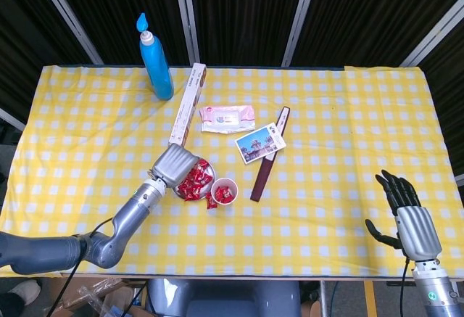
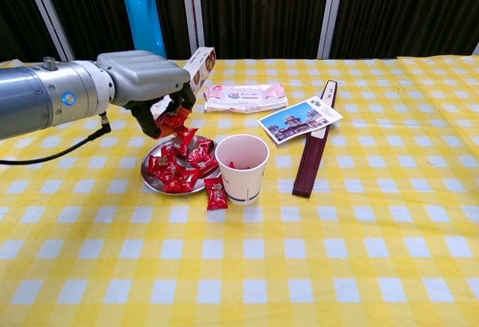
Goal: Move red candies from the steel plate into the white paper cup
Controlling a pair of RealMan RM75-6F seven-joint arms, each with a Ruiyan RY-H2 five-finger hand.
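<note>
Fingers (image 2: 159,121) of left hand (image 2: 142,80) around crinkly red candies (image 2: 172,120)

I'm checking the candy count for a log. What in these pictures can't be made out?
- Candies inside the cup: only a sliver of red shows in the chest view; its wall hides the rest.
- How many candies the left hand holds: its fingers cover them in the chest view, and its back hides them in the head view.
- Plate: partly under that hand in the head view.
- Right hand: missing from the chest view.
</note>
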